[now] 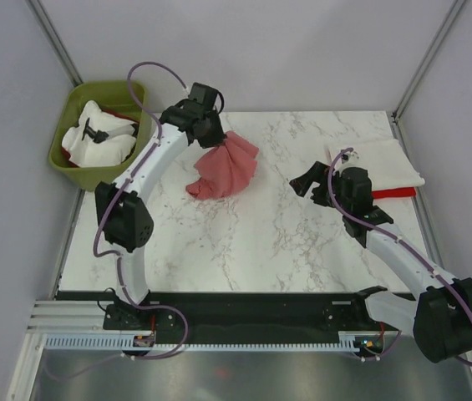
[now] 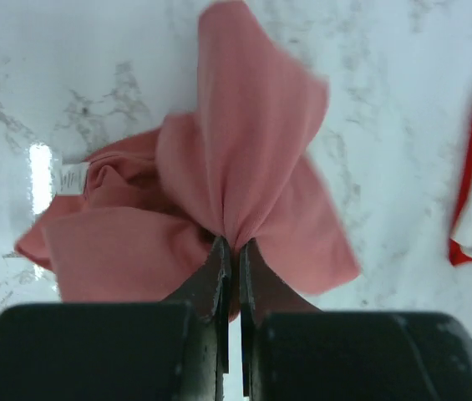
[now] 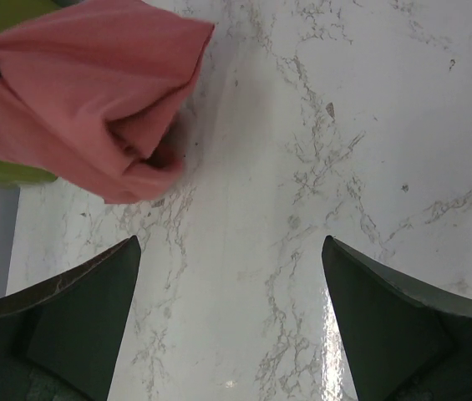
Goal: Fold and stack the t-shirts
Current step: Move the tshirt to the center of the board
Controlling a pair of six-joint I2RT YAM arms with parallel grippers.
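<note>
My left gripper (image 1: 211,135) (image 2: 234,244) is shut on a pinch of the dusty salmon-red t-shirt (image 1: 224,167) (image 2: 248,159). The shirt hangs bunched from the gripper, its lower folds on the marble table at back centre. Its white neck tag (image 2: 70,178) shows at the left. The right wrist view has the same shirt (image 3: 85,92) at upper left. My right gripper (image 1: 302,184) (image 3: 231,242) hovers open over bare marble to the shirt's right, holding nothing. A folded cream-white t-shirt (image 1: 382,159) lies on a bright red one (image 1: 396,193) at the back right.
A green bin (image 1: 93,88) stands off the table's back left corner with white and red cloth (image 1: 102,140) inside. Grey walls close in the table on three sides. The arm bases and a black rail (image 1: 244,305) run along the near edge.
</note>
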